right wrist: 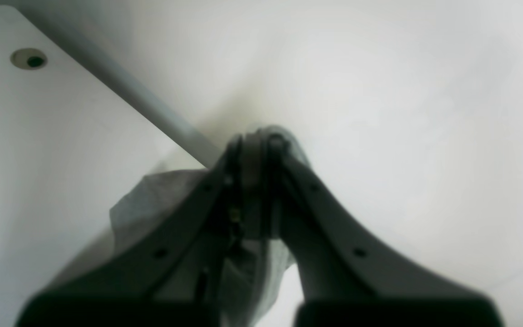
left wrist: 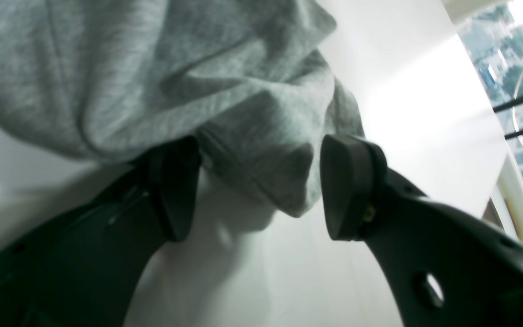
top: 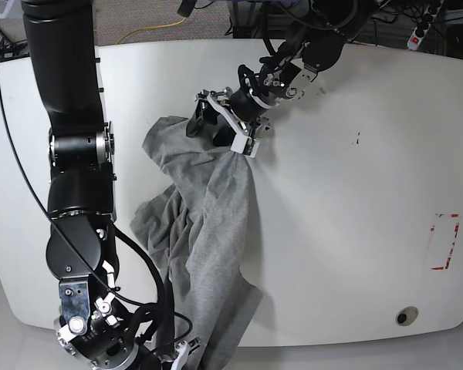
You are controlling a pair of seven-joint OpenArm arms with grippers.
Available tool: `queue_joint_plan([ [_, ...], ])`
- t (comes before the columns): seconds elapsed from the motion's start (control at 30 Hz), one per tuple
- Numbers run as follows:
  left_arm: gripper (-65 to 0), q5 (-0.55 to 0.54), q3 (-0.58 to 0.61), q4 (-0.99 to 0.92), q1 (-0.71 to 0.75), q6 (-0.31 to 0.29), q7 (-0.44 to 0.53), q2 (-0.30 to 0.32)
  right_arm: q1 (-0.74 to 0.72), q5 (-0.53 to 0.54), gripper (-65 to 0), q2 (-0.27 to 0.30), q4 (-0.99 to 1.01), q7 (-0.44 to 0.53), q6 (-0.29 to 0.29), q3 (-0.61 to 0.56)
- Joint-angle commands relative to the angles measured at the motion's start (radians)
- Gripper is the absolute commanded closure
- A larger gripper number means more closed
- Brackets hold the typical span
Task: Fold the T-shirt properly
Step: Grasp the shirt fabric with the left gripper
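Through my left wrist view, my left gripper [left wrist: 257,190] stands spread wide with a bunched hem of the T-shirt [left wrist: 152,77] between its pads, ungripped. My right gripper [right wrist: 254,181] is clamped on a fold of cloth off the table [right wrist: 39,136] edge. In the base view the shirt lies crumpled mid-table; I judge pulling one-handed could twist it further.

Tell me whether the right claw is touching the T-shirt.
Touching. In the right wrist view the right claw has its jaws pressed together on a fold of the grey T-shirt, with fabric showing between and below them.
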State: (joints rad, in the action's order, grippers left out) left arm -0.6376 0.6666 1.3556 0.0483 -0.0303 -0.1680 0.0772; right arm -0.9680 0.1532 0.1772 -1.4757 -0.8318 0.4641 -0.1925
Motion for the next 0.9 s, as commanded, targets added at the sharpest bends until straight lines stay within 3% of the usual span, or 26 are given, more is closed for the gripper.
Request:
queue_joint_plan([
  [0.0, -38.3, -0.032, 0.041, -0.009, -0.037, 0.007, -0.021, 0.011, -0.044, 0.001, 0.0, 0.000, -0.013, 0.016, -0.008, 0.009],
  [0.07, -35.4, -0.034, 0.037, -0.009, -0.037, 0.007, -0.021, 0.011, -0.044, 0.001, 0.0, 0.000, -0.015, 0.016, -0.008, 0.011],
  [0.2, -11.8, -0.032, 0.028, -0.011, -0.035, 0.013, -0.021, 0.011, -0.044, 0.001, 0.0, 0.000, -0.015, 0.016, -0.008, 0.012],
  [0.3, -2.2, -0.032, 0.028, -0.011, -0.035, 0.062, -0.021, 0.019, -0.044, 0.001, 0.0, 0.000, -0.015, 0.016, -0.008, 0.012],
  [0.4, -1.1, -0.034, 0.031, -0.005, -0.035, 0.105, -0.017, 0.048, -0.044, 0.001, 0.0, 0.002, -0.015, 0.016, -0.009, 0.012],
  [0.7, 0.0, -0.038, 0.026, 0.109, -0.032, 0.111, 0.045, 0.171, -0.049, 0.001, 0.0, 0.037, -0.013, 0.019, -0.015, 0.014],
  [0.87, 0.0, -0.038, -0.071, 0.210, -0.008, 0.158, 0.041, 0.246, -0.053, 0.000, 0.0, 0.061, -0.013, 0.019, -0.017, 0.014],
])
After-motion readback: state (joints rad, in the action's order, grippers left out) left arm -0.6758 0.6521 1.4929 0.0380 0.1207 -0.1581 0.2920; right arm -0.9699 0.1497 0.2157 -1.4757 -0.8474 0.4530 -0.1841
